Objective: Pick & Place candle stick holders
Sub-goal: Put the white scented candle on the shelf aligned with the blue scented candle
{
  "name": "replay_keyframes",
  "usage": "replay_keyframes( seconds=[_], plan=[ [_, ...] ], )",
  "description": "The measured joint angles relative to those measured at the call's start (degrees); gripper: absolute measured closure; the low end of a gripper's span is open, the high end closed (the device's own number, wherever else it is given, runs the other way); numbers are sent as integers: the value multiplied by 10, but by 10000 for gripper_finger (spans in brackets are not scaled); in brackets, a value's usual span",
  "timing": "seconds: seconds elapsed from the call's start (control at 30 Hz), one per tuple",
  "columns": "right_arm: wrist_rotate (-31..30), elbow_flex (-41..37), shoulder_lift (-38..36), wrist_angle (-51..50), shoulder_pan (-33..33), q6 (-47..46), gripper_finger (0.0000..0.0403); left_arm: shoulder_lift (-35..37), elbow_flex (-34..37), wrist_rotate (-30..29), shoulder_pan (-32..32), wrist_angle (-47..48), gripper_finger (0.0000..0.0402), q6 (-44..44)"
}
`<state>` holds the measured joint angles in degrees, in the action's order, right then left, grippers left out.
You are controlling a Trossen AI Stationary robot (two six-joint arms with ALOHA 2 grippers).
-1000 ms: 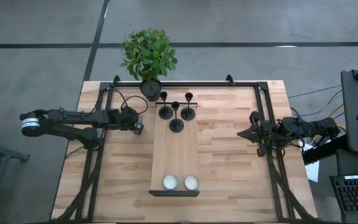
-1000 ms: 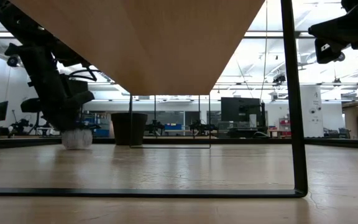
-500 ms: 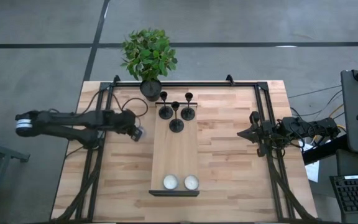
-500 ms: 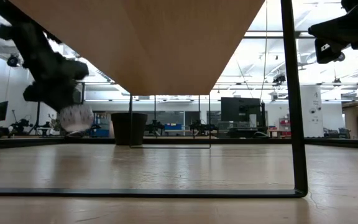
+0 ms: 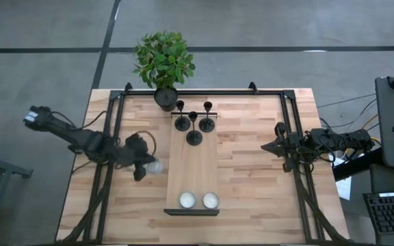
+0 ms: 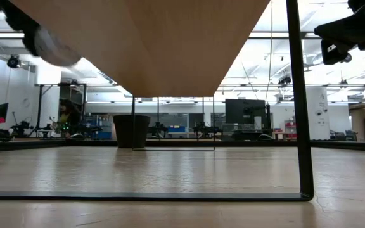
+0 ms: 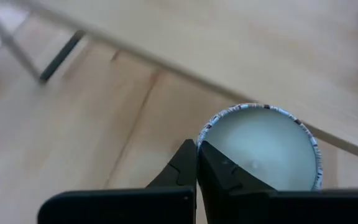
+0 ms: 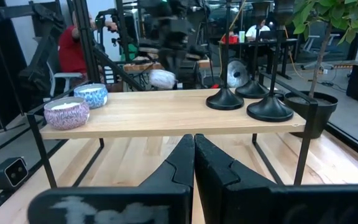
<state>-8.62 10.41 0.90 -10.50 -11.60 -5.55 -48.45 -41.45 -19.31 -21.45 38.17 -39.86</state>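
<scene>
Three candle stick holders (image 5: 193,123) standing untouched at the far end of the raised shelf (image 5: 193,174) from above, while left gripper (image 5: 146,168) beside the shelf carries a tealight candle (image 5: 154,166) instead, so probably setting it down, then reaching for a holder. Up close: left fingers pinched on that candle's rim. Right wrist: holders side-on, right gripper (image 8: 194,149) parked, fingers pressed together.

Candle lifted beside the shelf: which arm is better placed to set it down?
Left. The left gripper holds the candle just off the shelf's left edge; the right gripper waits empty near the table's right side.
</scene>
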Motion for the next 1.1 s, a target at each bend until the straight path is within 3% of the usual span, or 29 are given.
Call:
replay_keyframes(
  seconds=[0.13, 0.27, 0.63, 1.1],
  plan=[
    [0, 0, 0, 0, 0, 0, 394, -35, -50, -56, -73, 2, 401, 51],
    [0, 0, 0, 0, 0, 0, 394, -89, -109, -60, -106, 1, 401, 79],
    [0, 0, 0, 0, 0, 0, 394, -258, -253, -41, -113, 82, 401, 106],
    [0, 0, 0, 0, 0, 0, 394, -343, -338, -13, -129, 101, 401, 113]
  ],
)
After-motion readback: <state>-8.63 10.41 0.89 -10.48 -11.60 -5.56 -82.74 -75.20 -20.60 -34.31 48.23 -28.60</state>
